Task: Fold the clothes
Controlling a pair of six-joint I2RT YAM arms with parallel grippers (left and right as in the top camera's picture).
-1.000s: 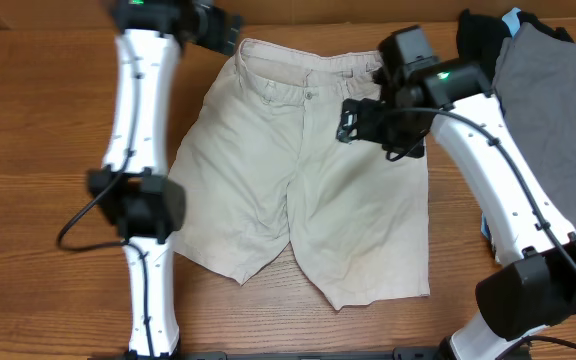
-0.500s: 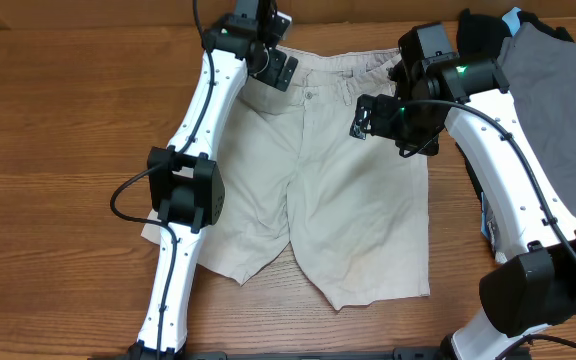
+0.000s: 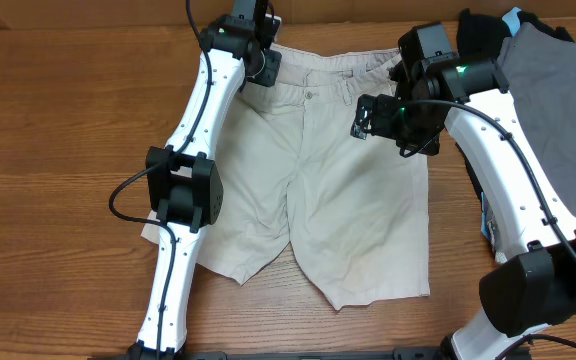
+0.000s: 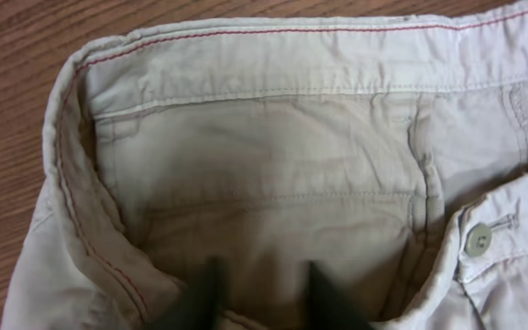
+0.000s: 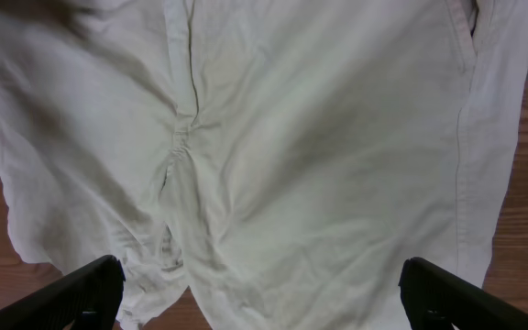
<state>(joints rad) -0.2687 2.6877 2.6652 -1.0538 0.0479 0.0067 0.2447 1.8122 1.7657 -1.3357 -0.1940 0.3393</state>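
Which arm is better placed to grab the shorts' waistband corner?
Left: its jaws are at the waistband of the shorts; the right arm's jaws hang open higher up, over the front just below the waistband.

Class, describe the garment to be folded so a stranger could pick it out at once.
On the wooden table, look at the middle. The shorts lie spread flat, waistband at the far edge. They alone are light beige; the grey garment and black garment sit bunched at the right.

shorts [image 3: 358, 210] — matt woven cloth | table [image 3: 48, 120] — smooth wood-grain | grey garment [image 3: 558, 90]: soft matt cloth
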